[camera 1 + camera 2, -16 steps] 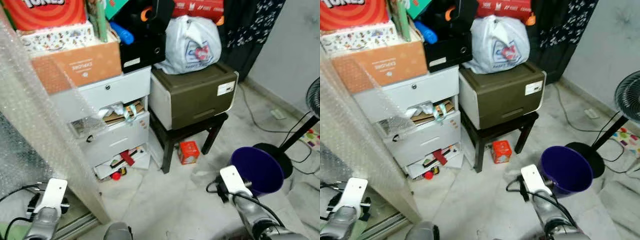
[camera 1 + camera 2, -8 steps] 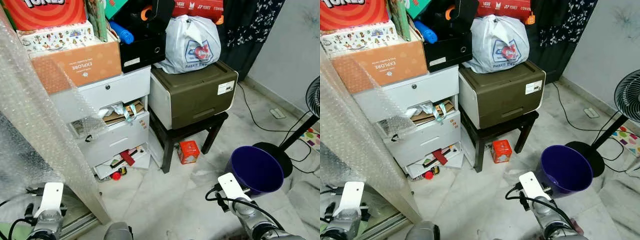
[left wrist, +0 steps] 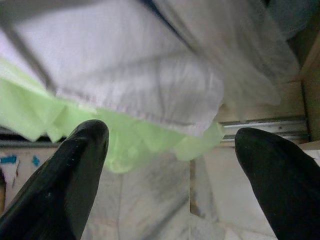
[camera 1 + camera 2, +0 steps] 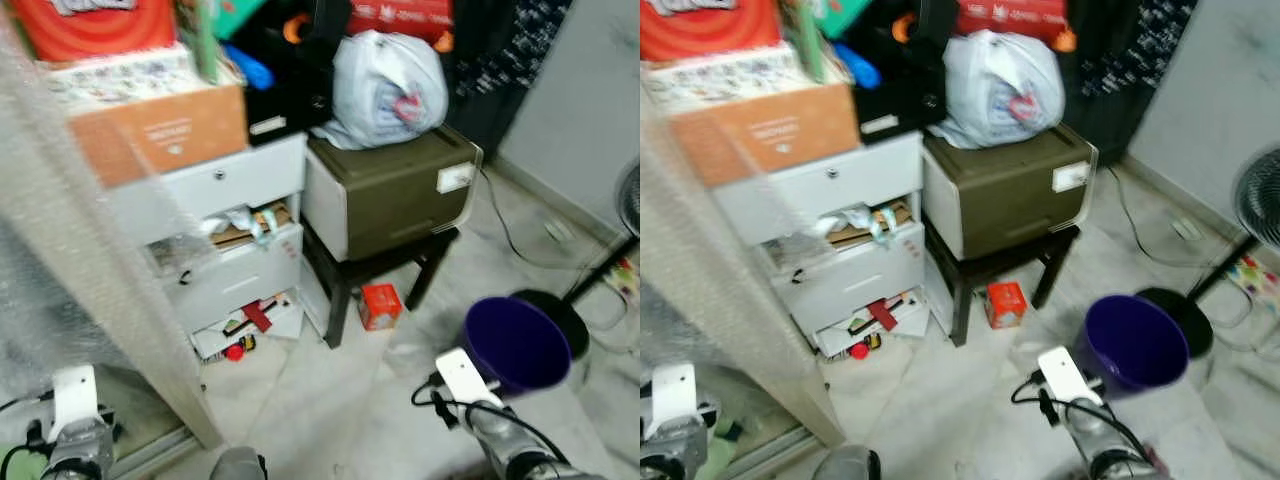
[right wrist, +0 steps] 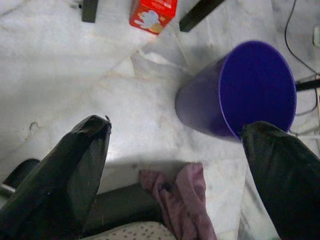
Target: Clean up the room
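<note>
With its lettering now blurred past reading, unlike a moment ago, the orange cardboard box sits at ten o'clock, the left gripper spread over green cloth, the right gripper spread beside the purple plastic bucket at four o'clock.

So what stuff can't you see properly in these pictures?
- Printing on the red box: head views, blurred.
- Inside the purple bucket: its bottom lies in shadow.
- Pink cloth: right wrist view, cut off at the edge.
- Green cloth: left wrist view, partly under white fabric.
</note>
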You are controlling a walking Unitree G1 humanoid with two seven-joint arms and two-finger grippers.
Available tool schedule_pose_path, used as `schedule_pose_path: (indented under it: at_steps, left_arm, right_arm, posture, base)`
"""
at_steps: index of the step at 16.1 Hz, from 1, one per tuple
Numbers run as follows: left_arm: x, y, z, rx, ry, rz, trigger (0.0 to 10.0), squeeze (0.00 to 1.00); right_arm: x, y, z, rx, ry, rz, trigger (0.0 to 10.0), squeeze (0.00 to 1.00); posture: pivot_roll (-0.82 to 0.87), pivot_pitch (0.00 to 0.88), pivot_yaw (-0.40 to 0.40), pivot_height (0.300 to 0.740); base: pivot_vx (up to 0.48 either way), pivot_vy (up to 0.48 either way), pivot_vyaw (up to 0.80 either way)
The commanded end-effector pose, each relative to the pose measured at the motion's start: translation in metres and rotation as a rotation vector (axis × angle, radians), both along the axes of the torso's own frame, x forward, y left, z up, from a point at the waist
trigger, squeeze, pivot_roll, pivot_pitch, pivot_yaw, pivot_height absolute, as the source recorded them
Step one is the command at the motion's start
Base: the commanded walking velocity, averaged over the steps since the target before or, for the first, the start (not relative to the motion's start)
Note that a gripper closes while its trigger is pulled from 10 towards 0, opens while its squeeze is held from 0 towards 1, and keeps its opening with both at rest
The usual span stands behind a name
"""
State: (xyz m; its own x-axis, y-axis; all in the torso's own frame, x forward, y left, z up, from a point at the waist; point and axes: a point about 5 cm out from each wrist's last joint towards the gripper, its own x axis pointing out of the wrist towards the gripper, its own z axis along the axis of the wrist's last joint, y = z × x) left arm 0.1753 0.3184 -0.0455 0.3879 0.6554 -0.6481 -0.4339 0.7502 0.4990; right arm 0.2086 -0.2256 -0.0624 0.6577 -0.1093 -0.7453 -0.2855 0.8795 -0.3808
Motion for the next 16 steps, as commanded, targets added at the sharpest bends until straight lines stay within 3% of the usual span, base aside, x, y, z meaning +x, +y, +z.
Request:
schedule_pose_path:
  at_steps: [1, 4, 11, 16]
  left_arm:
    - [-0.004, 0.000, -0.002, -0.018, 0.005, 0.013, 10.0, 0.00]
    - [-0.001, -0.003, -0.002, -0.024, -0.001, 0.002, 10.0, 0.00]
    - [0.004, -0.008, -0.003, -0.050, -0.032, 0.005, 10.0, 0.00]
    - [0.005, -0.008, -0.002, -0.046, -0.031, -0.007, 10.0, 0.00]
  right_arm:
    - [0.002, -0.001, 0.002, 0.007, -0.006, -0.017, 10.0, 0.00]
    - [-0.002, -0.003, -0.001, 0.004, 0.011, -0.019, 10.0, 0.00]
    - [-0.007, -0.007, -0.003, -0.005, 0.035, -0.010, 10.0, 0.00]
    - [-0.006, -0.003, -0.003, -0.004, 0.035, 0.004, 10.0, 0.00]
  posture:
    - [-0.02, 0.000, -0.042, 0.740]
    - [-0.02, 0.000, -0.042, 0.740]
    - [-0.03, 0.000, -0.047, 0.740]
    - [-0.02, 0.000, -0.042, 0.740]
  base:
    - [0.000, 0.000, 0.76]
    - [0.000, 0.000, 0.75]
    - [0.000, 0.000, 0.00]
    - [0.000, 0.304, 0.00]
